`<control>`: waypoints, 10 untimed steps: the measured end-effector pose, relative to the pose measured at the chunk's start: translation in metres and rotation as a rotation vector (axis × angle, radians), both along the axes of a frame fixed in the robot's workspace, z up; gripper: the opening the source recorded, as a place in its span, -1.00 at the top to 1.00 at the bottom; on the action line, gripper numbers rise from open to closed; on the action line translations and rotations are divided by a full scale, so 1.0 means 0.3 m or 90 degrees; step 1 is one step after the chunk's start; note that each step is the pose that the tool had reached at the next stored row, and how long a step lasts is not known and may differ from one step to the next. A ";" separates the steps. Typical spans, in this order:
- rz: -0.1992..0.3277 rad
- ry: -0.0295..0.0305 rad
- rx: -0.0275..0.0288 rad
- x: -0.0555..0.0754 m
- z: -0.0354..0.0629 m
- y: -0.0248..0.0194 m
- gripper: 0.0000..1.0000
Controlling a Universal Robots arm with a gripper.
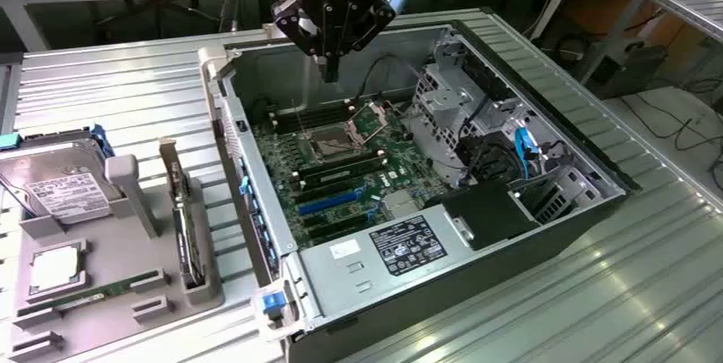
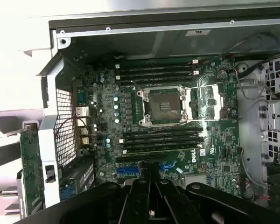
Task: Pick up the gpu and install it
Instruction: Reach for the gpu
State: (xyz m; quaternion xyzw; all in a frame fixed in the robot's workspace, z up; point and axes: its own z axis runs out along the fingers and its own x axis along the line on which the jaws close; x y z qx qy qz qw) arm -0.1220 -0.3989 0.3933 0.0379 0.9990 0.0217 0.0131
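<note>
The hand [image 2: 150, 189] sits closest to the wrist camera, its dark fingers pressed together with nothing between them; they cover part of the slot row on the motherboard [image 2: 177, 140]. In the exterior view the hand [image 1: 328, 74] hangs over the far end of the open computer case [image 1: 497, 287], tips pointing down; the arm above it is cut off by the frame's edge.

The gpu [image 1: 181, 219] stands on edge in a grey holder [image 1: 118, 257] on the worktop [image 1: 102, 84], just beside the case's rear wall on the exterior view's left and well apart from the hand; it is seen edge-on, so its face is hard to make out, and its lower edge is sunk in the holder's slot. Elsewhere on the holder lie a hard drive [image 1: 57, 185] with a white label and a narrow green memory stick [image 1: 85, 297]. Inside the case the processor socket [image 1: 335, 143] sits mid-board; a blue slot [image 1: 328, 203] shows nearer the exterior camera.
</note>
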 end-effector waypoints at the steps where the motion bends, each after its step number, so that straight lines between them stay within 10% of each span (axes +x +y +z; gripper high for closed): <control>1: 0.000 0.0000 0.0000 0.000 0.000 0.000 0.79; 10: 0.000 -0.0001 -0.0001 -0.010 0.000 -0.010 0.79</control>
